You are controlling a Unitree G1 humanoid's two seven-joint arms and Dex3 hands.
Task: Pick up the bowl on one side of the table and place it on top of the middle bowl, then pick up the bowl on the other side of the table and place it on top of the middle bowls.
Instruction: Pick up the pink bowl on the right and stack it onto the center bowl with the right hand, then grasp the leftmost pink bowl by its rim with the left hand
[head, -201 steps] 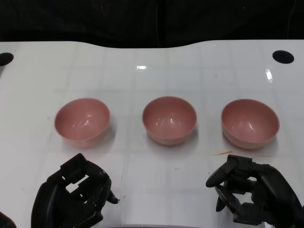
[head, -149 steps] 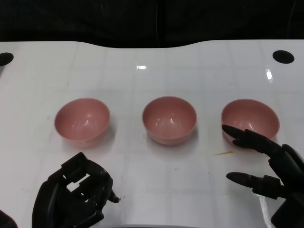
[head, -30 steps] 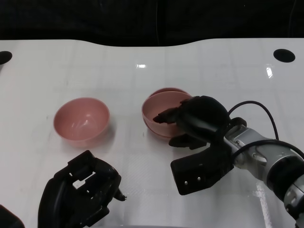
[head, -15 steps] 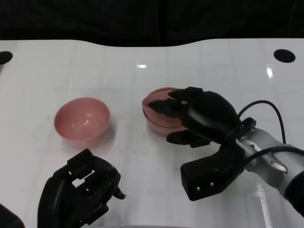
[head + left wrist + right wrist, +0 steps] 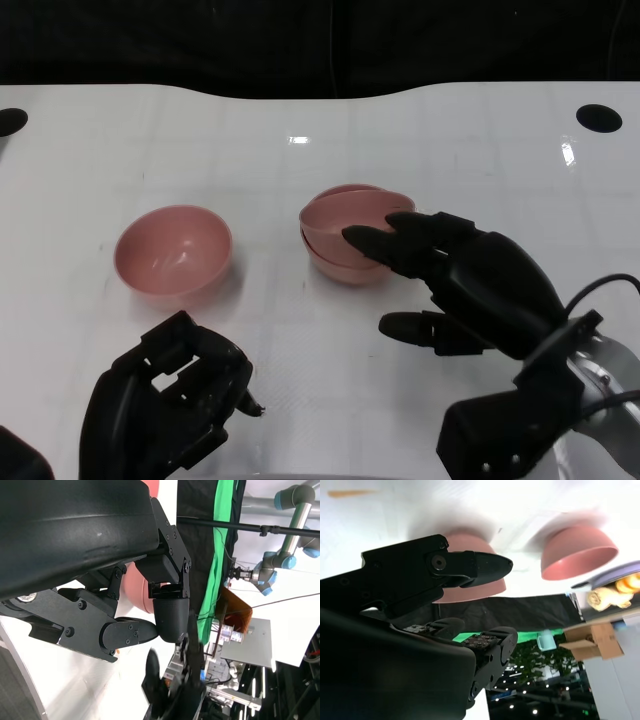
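Two pink bowls (image 5: 348, 232) sit stacked at the table's middle, the upper one tilted in the lower one. A third pink bowl (image 5: 173, 250) stands alone on the left. My right hand (image 5: 468, 287) hovers just in front and to the right of the stack, fingers spread and holding nothing; one fingertip (image 5: 358, 237) reaches the stack's near rim, and I cannot tell if it touches. In the right wrist view the stack (image 5: 470, 589) and the left bowl (image 5: 577, 554) show beyond my fingers (image 5: 470, 566). My left hand (image 5: 170, 400) lies curled at the front edge, holding nothing.
Round black holes mark the far right corner (image 5: 598, 117) and the far left edge (image 5: 8, 121) of the white table (image 5: 300, 110). A black cable (image 5: 605, 287) loops off my right forearm. A dark backdrop lies behind the far edge.
My right hand carried the right-side bowl onto the middle bowl, let go of it and drew back toward the front right, fingers spreading. The left hand and the left bowl stayed put.
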